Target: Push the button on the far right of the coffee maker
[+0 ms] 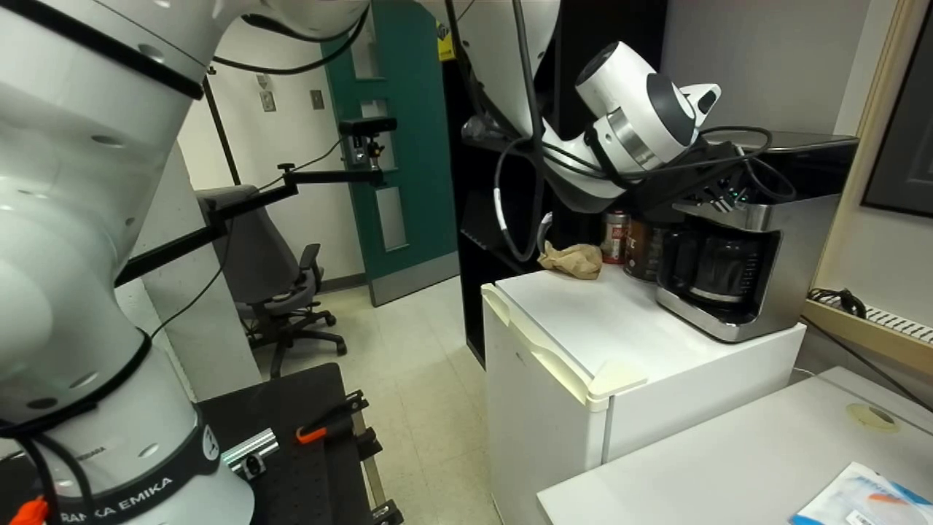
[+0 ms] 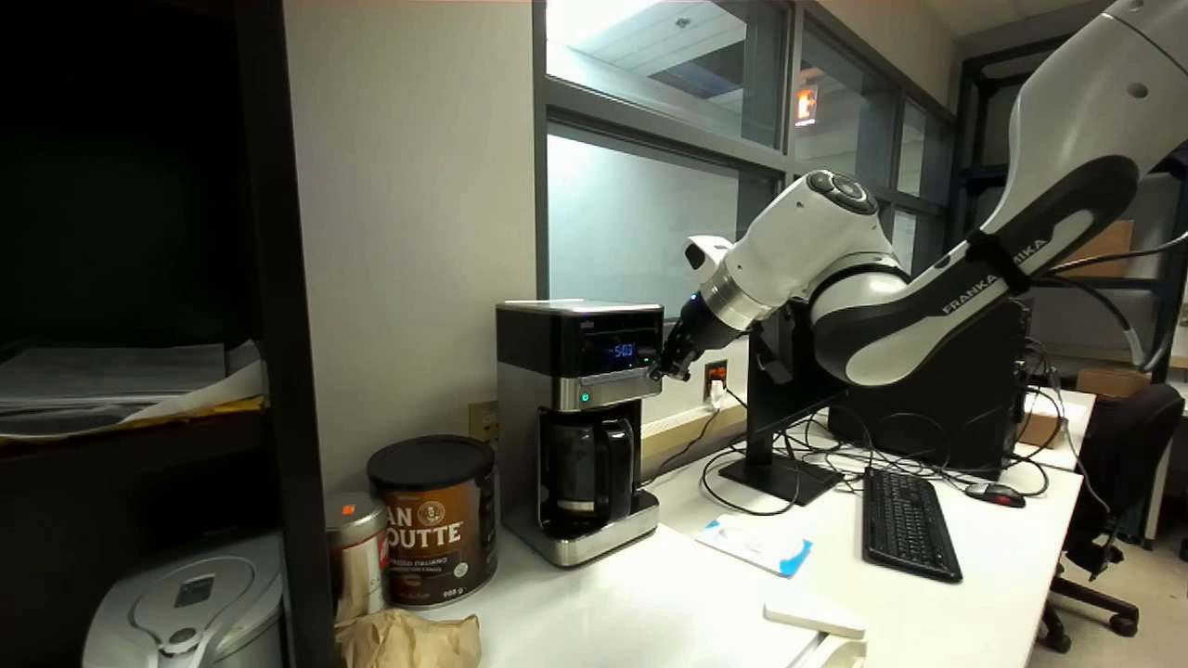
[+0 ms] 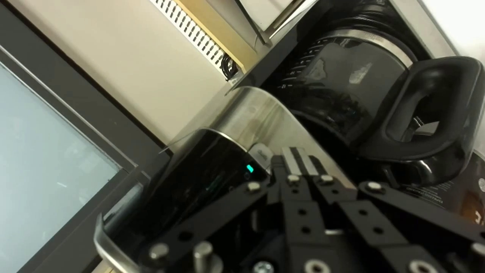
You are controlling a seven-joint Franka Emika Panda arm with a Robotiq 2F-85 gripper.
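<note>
In the wrist view my gripper (image 3: 298, 161) hides part of the front of the coffee maker (image 3: 242, 113), and I cannot tell whether my fingertips (image 3: 289, 161) touch it. The markings beside its cyan light (image 3: 249, 168) are too dark to read. There the coffee can (image 3: 456, 195) runs out past the right edge. In an exterior view the bottom edge crops the paper bag (image 2: 408, 642) and the grey lidded container (image 2: 148, 608).

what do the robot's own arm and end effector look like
The arm is white and rounded, with black trim, FRANKA EMIKA lettering and a silvery ring. Black cables, one white-banded, run outside it. The end effector is black, with slim holed bars and silvery bolts.
</note>
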